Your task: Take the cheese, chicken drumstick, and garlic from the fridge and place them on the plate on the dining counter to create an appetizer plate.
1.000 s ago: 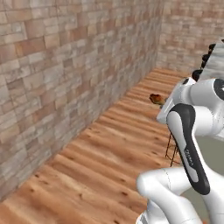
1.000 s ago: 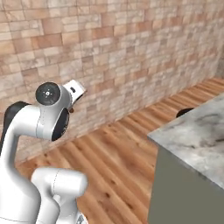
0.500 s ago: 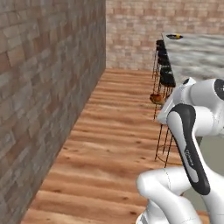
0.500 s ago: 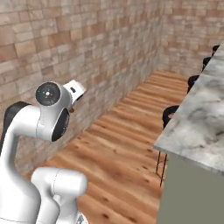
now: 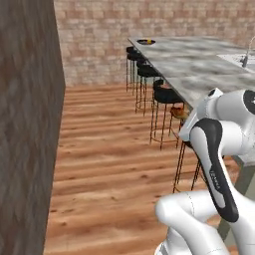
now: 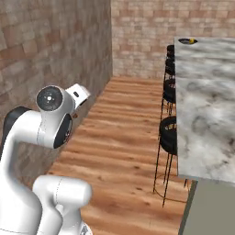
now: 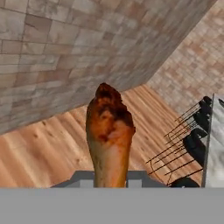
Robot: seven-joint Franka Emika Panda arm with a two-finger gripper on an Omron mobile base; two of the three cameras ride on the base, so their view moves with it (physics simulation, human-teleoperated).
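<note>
So the whole view has swung since a second ago: back then it was mostly brick wall and floor, now the base cameras look down the long side of the dining surface (image 6: 202, 114) with its row of black stools (image 5: 167, 95). That's the camera turning, not the stuff moving.

The gripper (image 7: 111, 177) is clamped narrow on the drumstick (image 7: 109, 131), same as before. It's orange-brown with darker charred patches; the fat end points away from the hand and the thin end runs down between the fingers. In the left base view a bit of it peeks out beside the arm (image 5: 178, 113).

Way off at the far end of the surface sits the dark plate (image 6: 186, 41) with a small yellow bit, the cheese (image 6: 191, 41), on it.
</note>
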